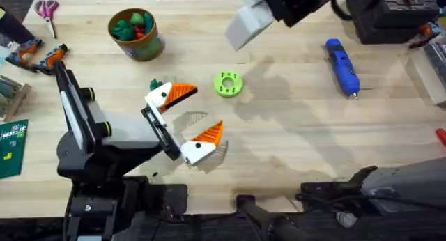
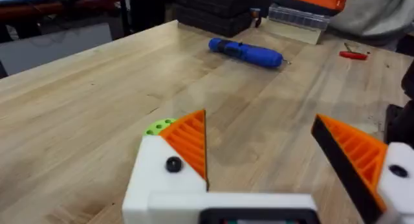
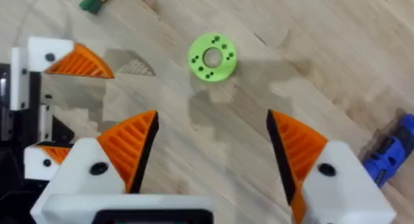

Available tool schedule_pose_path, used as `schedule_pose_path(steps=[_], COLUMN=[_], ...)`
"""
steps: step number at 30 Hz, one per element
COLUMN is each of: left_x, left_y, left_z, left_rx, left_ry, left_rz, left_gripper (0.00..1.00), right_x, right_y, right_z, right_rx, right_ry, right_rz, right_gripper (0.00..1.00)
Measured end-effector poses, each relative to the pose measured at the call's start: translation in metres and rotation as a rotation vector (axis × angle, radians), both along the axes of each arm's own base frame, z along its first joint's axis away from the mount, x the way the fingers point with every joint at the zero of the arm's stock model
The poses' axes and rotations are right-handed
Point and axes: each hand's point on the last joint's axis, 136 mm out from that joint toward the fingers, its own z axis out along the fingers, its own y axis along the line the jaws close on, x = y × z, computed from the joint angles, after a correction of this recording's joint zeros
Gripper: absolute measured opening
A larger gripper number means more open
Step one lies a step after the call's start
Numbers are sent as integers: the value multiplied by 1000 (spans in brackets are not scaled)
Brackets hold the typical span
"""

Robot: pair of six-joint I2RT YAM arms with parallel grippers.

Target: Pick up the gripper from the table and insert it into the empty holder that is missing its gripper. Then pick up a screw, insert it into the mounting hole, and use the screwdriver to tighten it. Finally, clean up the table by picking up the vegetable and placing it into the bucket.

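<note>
My left gripper (image 1: 209, 107) stands open low over the table's middle left, white fingers with orange pads, nothing between them. The small green vegetable (image 1: 155, 84) lies just behind it, and the green round disc (image 1: 228, 83) lies to its right. The blue screwdriver (image 1: 343, 65) lies at the far right. The bucket (image 1: 136, 33) stands at the far left with toy vegetables inside. My right arm (image 1: 279, 8) is raised high; its gripper (image 3: 213, 114) is open and empty, looking down on the disc (image 3: 212, 56), the vegetable (image 3: 97, 0) and the screwdriver (image 3: 391, 153). The loose gripper, the holder and the screw are out of view.
Scissors (image 1: 47, 10) and orange-handled pliers (image 1: 38, 56) lie at the far left edge, with a green board (image 1: 10, 147) below them. Black cases (image 1: 390, 14) stand at the far right corner. A small red tool (image 2: 352, 54) lies near the right edge.
</note>
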Motion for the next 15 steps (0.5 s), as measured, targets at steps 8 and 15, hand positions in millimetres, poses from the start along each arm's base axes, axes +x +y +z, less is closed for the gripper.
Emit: schedule_pose_path(steps=[8,15], left_x=[0,0], left_y=[0,0], left_z=[0,0], left_rx=[0,0], left_ry=[0,0], left_rz=[0,0], left_gripper=[986,986], right_x=[9,21], right_y=[-31,-60], right_z=[-5,-13], right_rx=[-19,-27], right_ry=[45,78], right_rz=[-102,-202], right_gripper=[994,993])
